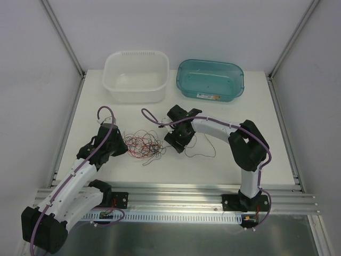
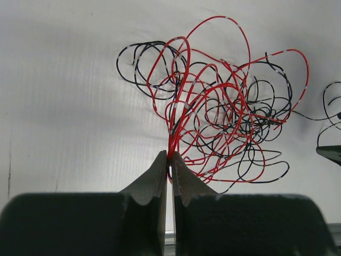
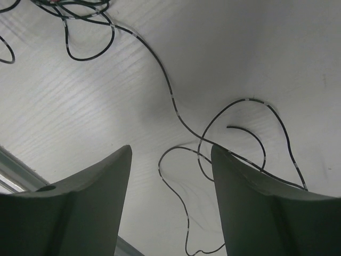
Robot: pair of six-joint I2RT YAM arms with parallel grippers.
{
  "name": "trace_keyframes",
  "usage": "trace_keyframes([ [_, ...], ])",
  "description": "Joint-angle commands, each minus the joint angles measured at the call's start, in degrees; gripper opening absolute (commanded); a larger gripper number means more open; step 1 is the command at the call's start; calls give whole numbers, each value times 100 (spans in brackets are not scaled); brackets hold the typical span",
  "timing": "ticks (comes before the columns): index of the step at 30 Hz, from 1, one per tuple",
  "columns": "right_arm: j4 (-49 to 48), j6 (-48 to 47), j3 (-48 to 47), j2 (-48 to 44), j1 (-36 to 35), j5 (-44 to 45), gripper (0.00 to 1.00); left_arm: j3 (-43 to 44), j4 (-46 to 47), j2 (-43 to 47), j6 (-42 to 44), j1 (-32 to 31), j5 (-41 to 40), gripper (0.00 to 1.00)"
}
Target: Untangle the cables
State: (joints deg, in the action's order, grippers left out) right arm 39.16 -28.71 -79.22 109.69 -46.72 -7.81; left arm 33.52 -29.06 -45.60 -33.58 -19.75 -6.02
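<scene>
On the white desk [image 2: 64, 106], the left fingers [image 2: 157, 176] are clenched on red strands at the near-left edge of the cables [image 2: 224, 117], a red-and-black tangle lying mid-desk, while the right fingers [image 3: 106, 181] stand spread above a trailing black strand, seemingly not touching it.

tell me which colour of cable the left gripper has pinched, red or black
The red cable: its strands run straight into the shut tips of the left gripper, while the black loops lie free.
</scene>
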Motion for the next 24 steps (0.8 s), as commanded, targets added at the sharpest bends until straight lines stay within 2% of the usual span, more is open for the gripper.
trace_keyframes([
  [1, -206, -13, -77, -35, -48, 183, 63, 41, -30, -27, 80, 68, 4, 0],
  [4, -731, 592, 335, -403, -30, 464, 55, 15, -21, -28, 63, 68, -13, 0],
  [10, -1909, 2569, 1039, -1229, 128, 701, 53, -3, -30, 78, 10, 68, -75, 0],
  [16, -2938, 4203, 1848, -1398, 233, 992, 46, -21, -21, 87, -78, 68, -83, 0],
  [20, -3502, 4751, 2130, -1380, 251, 1019, 43, -29, -21, 96, -148, 68, -83, 0],
  [24, -3801, 5015, 2279, -1275, 225, 993, 33, -38, -21, 87, -184, 68, -118, 0],
])
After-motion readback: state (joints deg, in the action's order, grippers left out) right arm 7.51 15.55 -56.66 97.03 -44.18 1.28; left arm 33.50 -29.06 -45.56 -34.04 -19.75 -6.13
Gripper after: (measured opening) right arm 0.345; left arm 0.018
